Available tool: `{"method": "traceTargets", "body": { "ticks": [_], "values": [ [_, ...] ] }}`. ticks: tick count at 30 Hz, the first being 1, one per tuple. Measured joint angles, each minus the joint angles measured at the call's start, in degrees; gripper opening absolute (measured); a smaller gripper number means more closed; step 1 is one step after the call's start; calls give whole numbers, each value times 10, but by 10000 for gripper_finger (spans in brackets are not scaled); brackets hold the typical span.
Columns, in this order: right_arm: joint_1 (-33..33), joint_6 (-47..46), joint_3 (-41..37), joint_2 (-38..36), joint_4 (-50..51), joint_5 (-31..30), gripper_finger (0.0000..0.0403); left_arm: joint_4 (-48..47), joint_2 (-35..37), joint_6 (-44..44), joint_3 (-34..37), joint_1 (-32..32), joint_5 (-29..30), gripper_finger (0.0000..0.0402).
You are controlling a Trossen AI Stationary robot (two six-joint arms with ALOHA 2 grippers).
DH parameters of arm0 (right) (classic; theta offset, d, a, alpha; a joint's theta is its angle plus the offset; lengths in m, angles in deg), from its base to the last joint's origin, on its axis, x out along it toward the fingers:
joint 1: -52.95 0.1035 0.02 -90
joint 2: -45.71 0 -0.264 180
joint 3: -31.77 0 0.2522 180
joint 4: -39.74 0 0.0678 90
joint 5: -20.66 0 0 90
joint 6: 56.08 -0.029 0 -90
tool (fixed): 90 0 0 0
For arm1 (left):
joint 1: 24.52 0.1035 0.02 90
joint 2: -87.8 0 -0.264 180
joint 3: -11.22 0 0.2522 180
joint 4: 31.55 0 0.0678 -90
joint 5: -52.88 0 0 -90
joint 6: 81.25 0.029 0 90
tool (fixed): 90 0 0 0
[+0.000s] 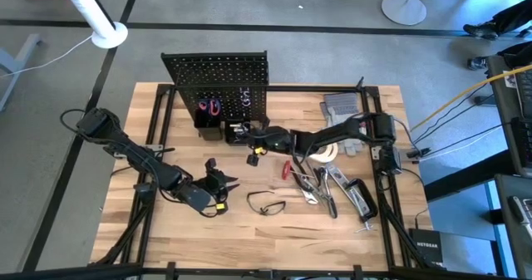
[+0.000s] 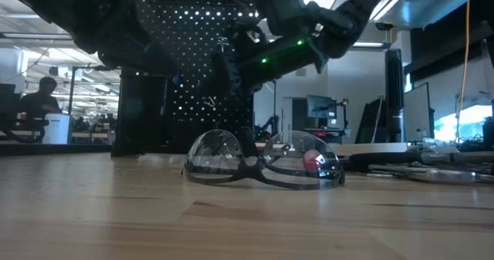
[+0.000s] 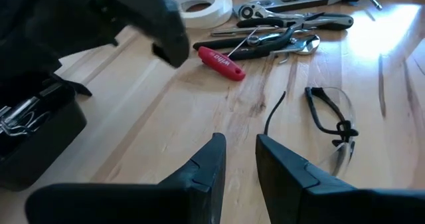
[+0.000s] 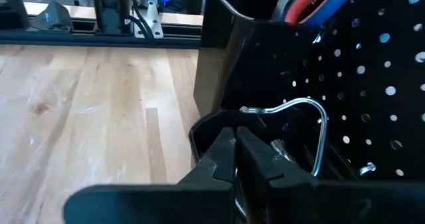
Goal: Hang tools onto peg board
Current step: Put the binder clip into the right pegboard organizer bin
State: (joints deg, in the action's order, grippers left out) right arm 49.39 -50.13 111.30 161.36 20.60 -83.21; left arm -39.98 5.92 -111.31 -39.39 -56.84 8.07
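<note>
Two grippers worked the table [image 1: 166, 230]: the right gripper [image 1: 243, 133], fingers pressed together with nothing visibly held, reached into a small black bin [image 4: 212, 134] at the foot of the peg board [image 1: 218, 81] near the table's far edge, while the left gripper [image 1: 223, 181], fingers slightly apart and empty, hovered just beside the safety glasses [image 1: 266, 203] toward the near edge.

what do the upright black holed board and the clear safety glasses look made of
The upright black perforated board: likely painted sheet metal, thin, matte, evenly punched holes. The clear wraparound safety glasses: apparently plastic, with glossy see-through lenses and a thin dark frame.
</note>
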Motion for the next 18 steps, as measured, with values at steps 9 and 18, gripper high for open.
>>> {"method": "traceTargets", "body": {
  "ticks": [9, 18],
  "values": [
    [-15, -14, 3, 28, 4, 2, 5, -3, 0, 4, 0, 0, 0, 72],
    [-14, -29, 3, 36, 0, 10, 36, -3, -1, 4, 0, 1, 0, 72]
  ]
}}
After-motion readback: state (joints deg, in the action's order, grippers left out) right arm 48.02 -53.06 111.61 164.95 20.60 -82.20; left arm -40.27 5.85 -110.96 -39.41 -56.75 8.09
